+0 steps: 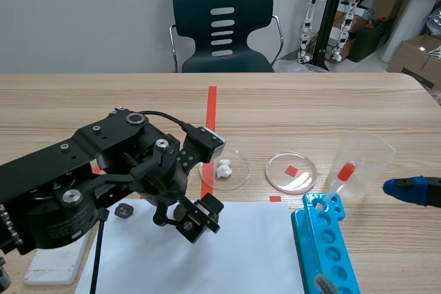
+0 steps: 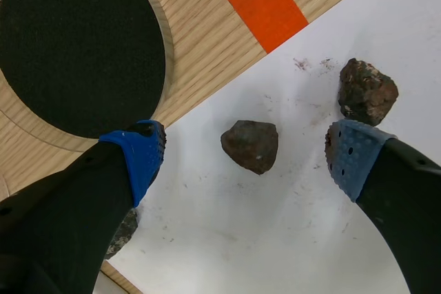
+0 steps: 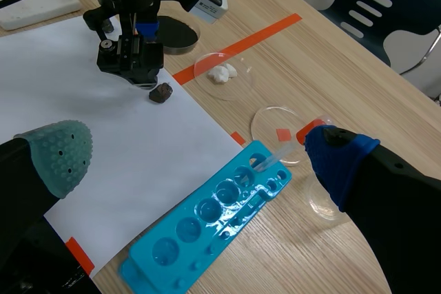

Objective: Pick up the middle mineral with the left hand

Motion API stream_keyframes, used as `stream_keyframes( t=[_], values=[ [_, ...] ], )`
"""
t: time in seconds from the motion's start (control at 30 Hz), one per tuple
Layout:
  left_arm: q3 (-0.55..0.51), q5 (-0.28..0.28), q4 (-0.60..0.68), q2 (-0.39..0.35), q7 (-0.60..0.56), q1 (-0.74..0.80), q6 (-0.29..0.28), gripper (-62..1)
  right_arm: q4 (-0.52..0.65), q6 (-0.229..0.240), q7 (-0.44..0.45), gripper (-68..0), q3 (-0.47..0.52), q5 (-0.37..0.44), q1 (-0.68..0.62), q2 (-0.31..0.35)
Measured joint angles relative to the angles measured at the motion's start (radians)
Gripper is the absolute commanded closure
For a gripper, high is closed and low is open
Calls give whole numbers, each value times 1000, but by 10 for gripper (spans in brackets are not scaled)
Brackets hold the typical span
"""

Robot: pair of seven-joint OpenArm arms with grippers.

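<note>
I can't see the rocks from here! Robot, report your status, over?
Left gripper open, straddling middle rock, not gripping. Right gripper open, holding nothing. Another rock close beside.

You'll see the left arm (image 1: 83,170) has matte black housings, silver screw heads, and a black cable (image 1: 169,116) running to a grey-faced wrist camera (image 1: 209,140). Left gripper (image 2: 244,151) pads (image 2: 141,155): blue, dotted. Right gripper (image 3: 200,156): grey-green pad (image 3: 58,149), blue pad (image 3: 337,160).

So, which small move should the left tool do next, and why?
Probably close the open left tool: the middle mineral lies between its pads on the white paper, and the neighbouring mineral sits close beside one pad.
</note>
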Motion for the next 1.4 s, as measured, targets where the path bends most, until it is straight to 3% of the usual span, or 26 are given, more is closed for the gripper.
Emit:
stream_keyframes(
  t=[0.37, 0.47, 1.4],
  values=[
    [0, -32, 0, 0, 1, 0, 0, -488, 0, 0, 0, -655, 0, 0, 0, 0],
    [0, -64, 0, 0, 4, 0, 0, -488, 0, 0, 0, -655, 0, 0, 0, 0],
    [-1, -52, -48, 9, 7, -5, 0, -471, 0, 0, 0, -655, 0, 0, 0, 0]
  ],
)
